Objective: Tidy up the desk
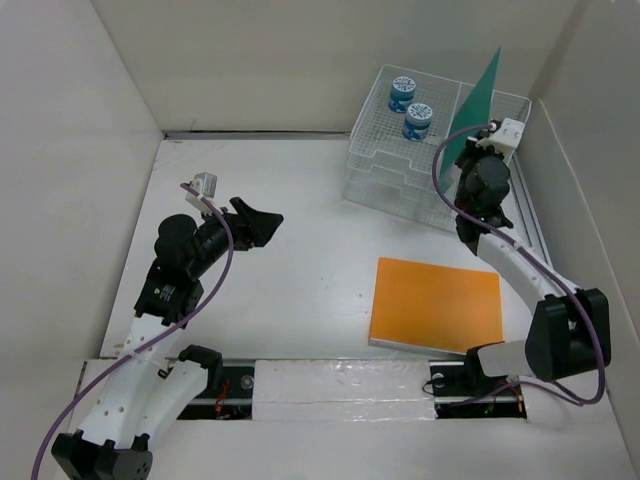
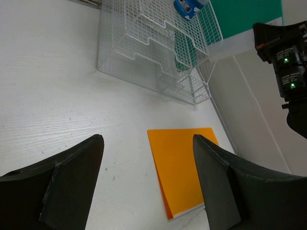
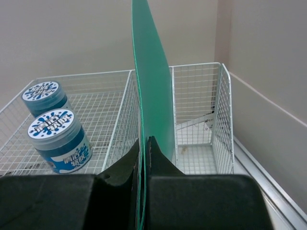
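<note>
Two arms reach over the desk (image 1: pixel 290 290), a wide white top that fills the floor of the top view between beige wall panels. We see the left fingers (image 2: pixel 72 182) spread wide apart and holding nothing, above bare desk on the left side and well apart from every object. The right fingers (image 3: pixel 160 165) are pressed together on the lower part of a thin green sheet (image 3: pixel 151 86), pinching it from both faces. The sheet stands on edge and rises well above the fingers; from above it leans towards the far right corner.

At the far right of the desk stands a white wire-mesh organizer rack (image 1: pixel 390 175), with stepped trays on its left part and a narrow upright compartment on its right. The green sheet sits at the wire divider between the two parts. Its bottom edge is hidden by the fingers, so we cannot tell which side it stands in.

In the top tray we count two blue jars with white printed lids: one (image 1: pixel 403 93) nearer the back wall, the other (image 1: pixel 417 120) just beside it and closer to the divider.

An orange folder (image 1: pixel 437 305) lies flat on the desk near the right arm, apart from the rack.
</note>
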{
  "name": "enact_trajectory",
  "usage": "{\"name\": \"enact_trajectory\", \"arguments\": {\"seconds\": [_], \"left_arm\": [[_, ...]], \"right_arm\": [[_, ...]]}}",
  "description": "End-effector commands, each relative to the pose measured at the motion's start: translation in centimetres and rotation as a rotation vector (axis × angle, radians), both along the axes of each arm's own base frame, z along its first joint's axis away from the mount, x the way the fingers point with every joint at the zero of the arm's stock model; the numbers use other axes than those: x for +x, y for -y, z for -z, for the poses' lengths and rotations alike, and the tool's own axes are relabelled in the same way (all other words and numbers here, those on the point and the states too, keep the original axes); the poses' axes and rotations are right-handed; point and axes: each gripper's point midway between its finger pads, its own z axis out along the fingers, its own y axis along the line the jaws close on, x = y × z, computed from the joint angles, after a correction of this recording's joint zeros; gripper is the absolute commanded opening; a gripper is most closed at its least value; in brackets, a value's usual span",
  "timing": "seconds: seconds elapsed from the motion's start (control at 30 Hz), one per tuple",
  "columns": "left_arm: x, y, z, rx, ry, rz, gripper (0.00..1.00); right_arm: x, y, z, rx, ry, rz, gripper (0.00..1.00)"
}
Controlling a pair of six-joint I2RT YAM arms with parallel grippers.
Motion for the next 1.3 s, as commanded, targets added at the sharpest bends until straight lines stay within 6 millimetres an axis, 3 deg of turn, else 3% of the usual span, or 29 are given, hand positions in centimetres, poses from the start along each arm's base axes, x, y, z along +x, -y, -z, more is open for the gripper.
{"name": "enact_trajectory", "arguments": {"seconds": [0.0, 0.2, 0.27, 0.3, 0.33, 0.5, 0.57, 0.63, 0.7, 0.73, 0.8, 0.83, 0.9, 1.07, 1.1, 1.13, 1.2, 1.23, 1.27], "left_arm": [[-0.2, 0.1, -1.0, -0.003, 0.044, 0.015, 0.71], [-0.3, 0.0, -0.9, -0.004, 0.047, 0.01, 0.7], [-0.3, 0.0, -1.0, -0.005, 0.046, 0.012, 0.71], [-0.3, 0.0, -1.1, -0.006, 0.049, 0.012, 0.71], [-0.3, 0.0, -0.9, -0.005, 0.046, 0.012, 0.71], [-0.2, 0.0, -1.0, -0.004, 0.049, 0.012, 0.71], [-0.2, 0.0, -0.9, -0.006, 0.045, 0.012, 0.71], [-0.2, 0.1, -0.9, -0.008, 0.044, 0.016, 0.71], [-0.1, 0.3, -0.6, -0.002, 0.035, 0.026, 0.7], [-0.1, 0.7, -0.1, 0.003, 0.022, 0.044, 0.68], [0.6, 1.4, 1.6, 0.041, -0.039, 0.071, 0.63], [0.7, 1.7, 2.5, 0.063, -0.085, 0.079, 0.63], [1.3, 2.7, 5.0, 0.115, -0.171, 0.118, 0.62], [0.0, 6.1, 8.6, 0.19, -0.299, 0.244, 0.6], [-0.3, 7.2, 9.9, 0.232, -0.334, 0.261, 0.6], [-1.9, 9.4, 10.2, 0.265, -0.346, 0.325, 0.6], [-3.5, 11.4, 12.3, 0.284, -0.416, 0.397, 0.61], [-5.0, 12.5, 13.3, 0.304, -0.435, 0.44, 0.61], [-5.7, 13.1, 14.1, 0.317, -0.449, 0.45, 0.61]], "right_arm": [[-2.2, 0.4, -3.8, 0.046, 0.114, 0.025, 0.0], [0.5, 0.7, -2.8, 0.051, 0.031, -0.018, 0.0], [2.1, 0.3, -0.7, 0.041, -0.043, -0.054, 0.0], [2.7, 0.5, -1.0, 0.051, -0.049, -0.058, 0.0], [3.7, 0.7, 0.7, 0.054, -0.097, -0.062, 0.0], [5.6, 0.5, 4.1, 0.088, -0.219, -0.085, 0.0], [6.1, 0.7, 4.8, 0.101, -0.251, -0.089, 0.03], [6.1, 0.7, 5.0, 0.119, -0.264, -0.079, 0.14], [6.0, 1.0, 4.5, 0.14, -0.254, -0.084, 0.36], [5.9, 0.7, 4.5, 0.149, -0.257, -0.101, 0.59], [5.4, 0.4, 3.2, 0.173, -0.254, -0.137, 0.73], [5.0, 0.2, 2.9, 0.178, -0.261, -0.149, 0.87], [3.8, 0.6, 0.2, 0.192, -0.218, -0.153, 0.99], [0.9, 0.6, -3.4, 0.207, -0.18, -0.18, 1.0], [0.4, 0.6, -3.0, 0.216, -0.2, -0.179, 1.0], [-0.7, 0.5, -3.9, 0.219, -0.183, -0.184, 1.0], [-1.6, 0.5, -4.3, 0.238, -0.167, -0.201, 1.0], [-2.0, 0.3, -3.5, 0.246, -0.18, -0.213, 1.0], [-3.0, -0.1, -4.4, 0.252, -0.153, -0.237, 1.0]]}}
